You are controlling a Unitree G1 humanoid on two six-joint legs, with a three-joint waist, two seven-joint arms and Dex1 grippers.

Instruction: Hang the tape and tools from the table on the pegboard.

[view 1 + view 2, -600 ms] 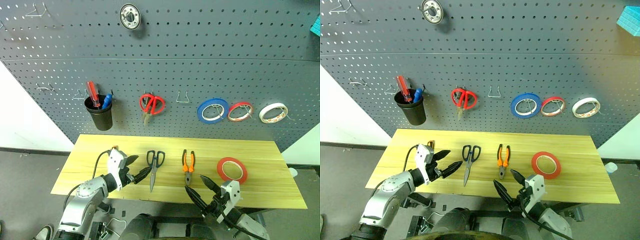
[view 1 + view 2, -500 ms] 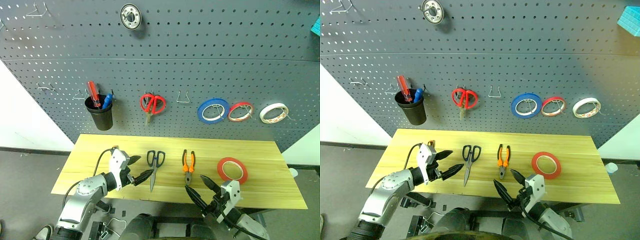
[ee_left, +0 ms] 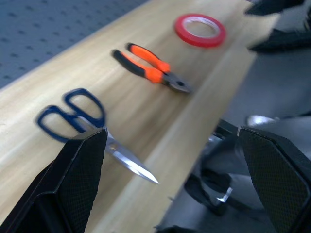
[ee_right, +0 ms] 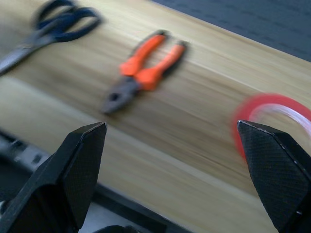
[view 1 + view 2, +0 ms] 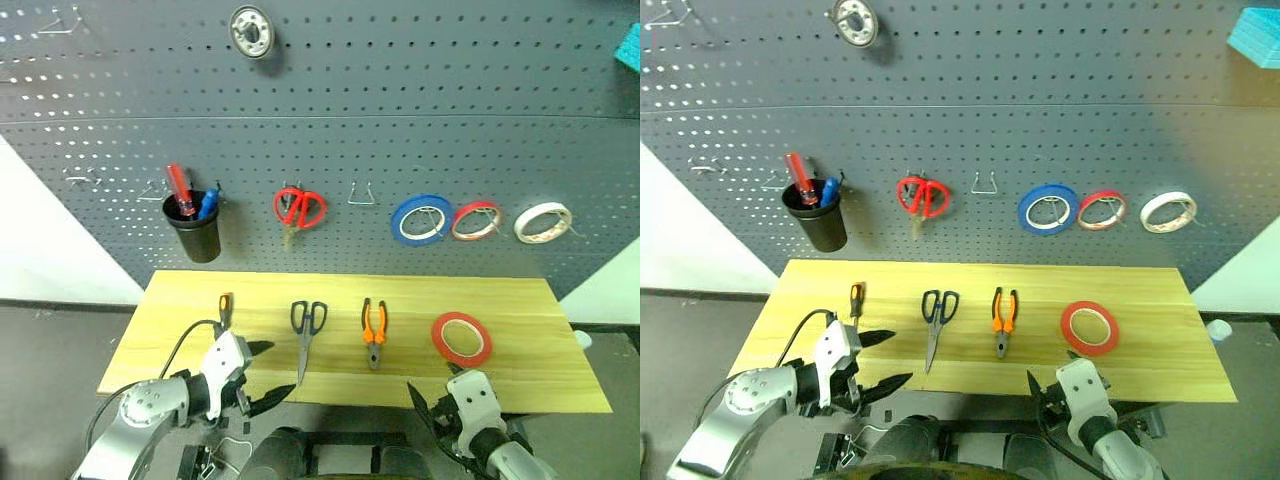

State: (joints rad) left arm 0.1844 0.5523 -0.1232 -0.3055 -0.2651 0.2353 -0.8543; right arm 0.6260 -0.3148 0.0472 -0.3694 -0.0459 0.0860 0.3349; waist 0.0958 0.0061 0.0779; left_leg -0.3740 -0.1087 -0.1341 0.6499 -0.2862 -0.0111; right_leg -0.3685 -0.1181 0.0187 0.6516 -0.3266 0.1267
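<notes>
On the light wood table (image 5: pixel 540 385) lie, left to right, a small orange-handled screwdriver (image 5: pixel 222 305), dark-handled scissors (image 5: pixel 305 328), orange-and-black pliers (image 5: pixel 373 330) and the red tape (image 5: pixel 462 338). My left gripper (image 5: pixel 268 375) hangs open at the table's front edge, in front of the screwdriver and scissors, holding nothing. My right gripper (image 5: pixel 430 398) is open and empty, low at the front edge in front of the tape. The left wrist view shows the scissors (image 3: pixel 73 114), pliers (image 3: pixel 153 68) and tape (image 3: pixel 200 30) beyond wide-spread fingers (image 3: pixel 77 184). The grey pegboard (image 5: pixel 400 100) rises behind.
On the pegboard hang a black cup (image 5: pixel 193 235) with red and blue screwdrivers, red-handled scissors (image 5: pixel 300 207), a bare wire hook (image 5: pixel 361 193), and blue (image 5: pixel 422 218), red (image 5: pixel 476 219) and white (image 5: pixel 543 222) rolls. More bare hooks sit at the left.
Both grippers have drawn back from over the table to its front edge. The left one has left the scissors' side, uncovering the small screwdriver. The view has also shifted slightly.
</notes>
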